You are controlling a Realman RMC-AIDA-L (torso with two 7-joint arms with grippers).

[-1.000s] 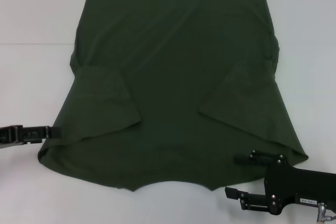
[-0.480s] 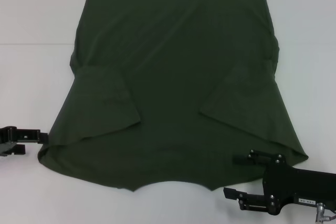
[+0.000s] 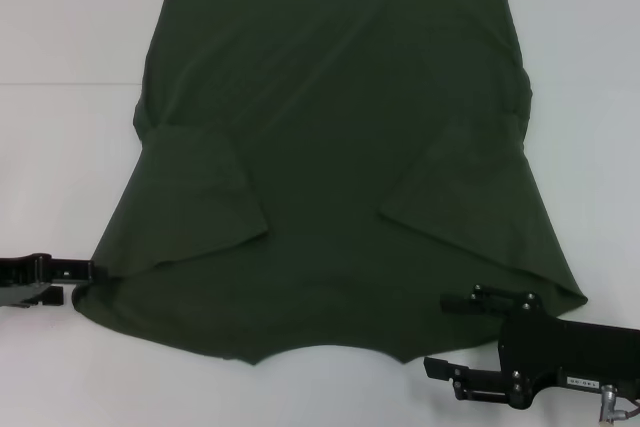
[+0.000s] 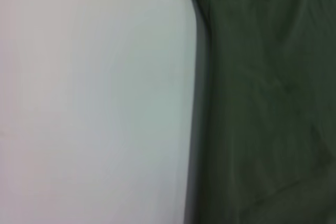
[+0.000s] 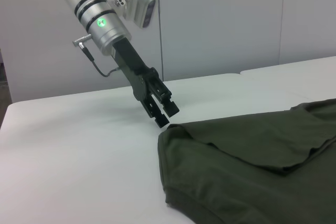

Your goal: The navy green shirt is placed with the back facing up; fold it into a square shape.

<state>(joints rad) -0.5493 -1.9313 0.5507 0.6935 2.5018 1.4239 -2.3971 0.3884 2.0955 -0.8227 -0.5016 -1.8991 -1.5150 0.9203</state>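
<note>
The navy green shirt [image 3: 330, 147] lies flat on the white table, plain back up, both sleeves folded inward and the collar edge nearest me. My left gripper [image 3: 85, 272] is low at the shirt's near left corner, its tip at the cloth edge; it also shows in the right wrist view [image 5: 165, 118], next to the shirt corner [image 5: 252, 166]. The left wrist view shows the shirt edge [image 4: 262, 103] against the table. My right gripper [image 3: 443, 335] is open and empty at the shirt's near right corner, one finger over the cloth, one off it.
The white table [image 3: 60, 147] surrounds the shirt on the left, right and near sides. The shirt's hem reaches the far edge of the head view. A pale wall [image 5: 236, 19] stands behind the table.
My left gripper has moved down at the shirt's near left corner. The right gripper has shifted very slightly. The shirt has not moved.
</note>
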